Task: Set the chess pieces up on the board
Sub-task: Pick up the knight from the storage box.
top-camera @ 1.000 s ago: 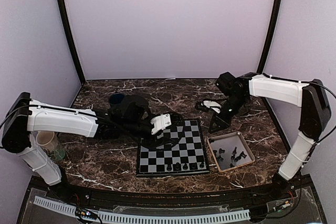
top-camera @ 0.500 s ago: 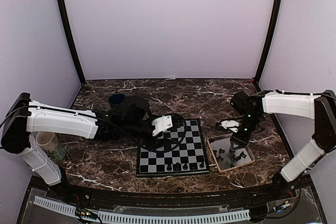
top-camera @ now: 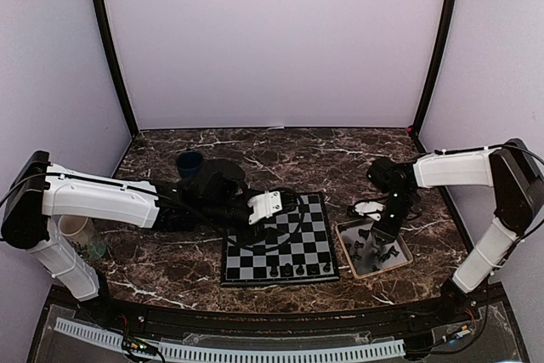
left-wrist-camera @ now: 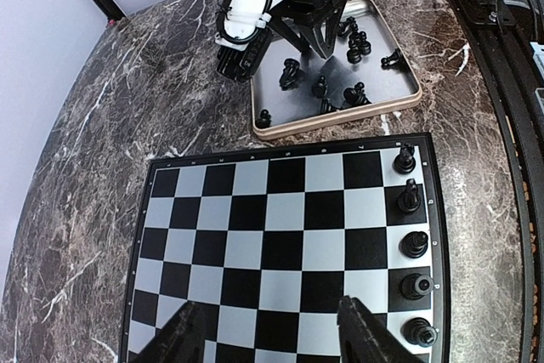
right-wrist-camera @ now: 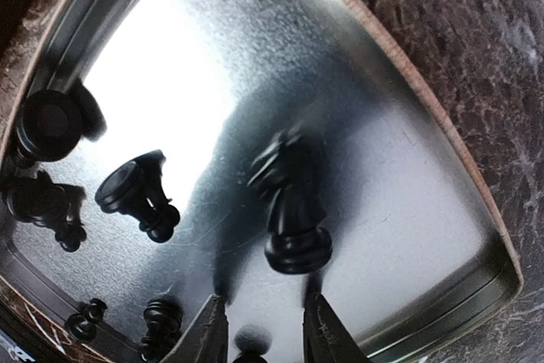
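Seen from above, the tray [right-wrist-camera: 399,210], lying at three o'clock of the board [left-wrist-camera: 280,252], is showing a bare metal floor, polished and mirroring the light, under a matt tan rim. The chess pieces [right-wrist-camera: 293,201] are looking like smooth dark plastic and catching small highlights. The board is giving off a faint satin sheen. The table [top-camera: 280,155] is gleaming like polished brown marble, white-veined. The arm shells [top-camera: 102,197] are looking like matt white plastic.
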`<state>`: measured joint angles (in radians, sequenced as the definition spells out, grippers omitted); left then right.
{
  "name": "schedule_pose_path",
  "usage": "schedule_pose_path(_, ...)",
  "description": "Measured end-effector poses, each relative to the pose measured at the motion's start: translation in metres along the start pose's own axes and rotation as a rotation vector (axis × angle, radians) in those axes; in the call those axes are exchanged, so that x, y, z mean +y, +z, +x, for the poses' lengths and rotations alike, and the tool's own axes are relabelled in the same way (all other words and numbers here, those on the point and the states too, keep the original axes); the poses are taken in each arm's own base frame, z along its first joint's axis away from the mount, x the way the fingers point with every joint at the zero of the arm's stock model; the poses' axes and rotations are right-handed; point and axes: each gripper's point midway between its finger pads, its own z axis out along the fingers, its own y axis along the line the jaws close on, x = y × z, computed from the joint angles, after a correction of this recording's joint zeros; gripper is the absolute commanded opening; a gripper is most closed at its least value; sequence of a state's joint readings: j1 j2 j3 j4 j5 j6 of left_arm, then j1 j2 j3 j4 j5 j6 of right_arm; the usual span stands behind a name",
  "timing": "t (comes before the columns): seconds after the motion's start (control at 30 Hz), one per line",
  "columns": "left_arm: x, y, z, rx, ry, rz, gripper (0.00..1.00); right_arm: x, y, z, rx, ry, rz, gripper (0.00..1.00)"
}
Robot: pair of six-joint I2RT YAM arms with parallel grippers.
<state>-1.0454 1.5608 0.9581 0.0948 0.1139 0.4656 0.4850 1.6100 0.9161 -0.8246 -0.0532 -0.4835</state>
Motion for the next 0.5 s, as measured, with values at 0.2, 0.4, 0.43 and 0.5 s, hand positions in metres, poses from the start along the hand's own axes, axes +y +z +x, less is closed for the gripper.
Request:
schedule_pose_path(0.2, -0.0011, 0.0003, -0.0002, 0.003, 0.006, -0.003, 0.56, -0.0009, 0.0035, 0.0023, 0.006, 0.000, 0.008, 0.30)
schedule_pose_path(0.4, -0.0009, 0.0008, 0.0005, 0.007, 0.007, -0.007, 0.56, -0.0018, 0.0036, 0.0004, -0.002, -0.001, 0.011, 0.35)
schedule_pose_path(0.43, -0.0007, 0.0009, 0.0008, 0.008, 0.007, -0.009, 0.56, -0.0020, 0.0030, -0.0003, -0.007, -0.002, 0.013, 0.36)
schedule_pose_path(0.5, -0.0007, 0.0010, 0.0016, 0.012, 0.007, -0.009, 0.56, -0.0026, 0.0008, -0.0030, -0.022, -0.006, 0.018, 0.37)
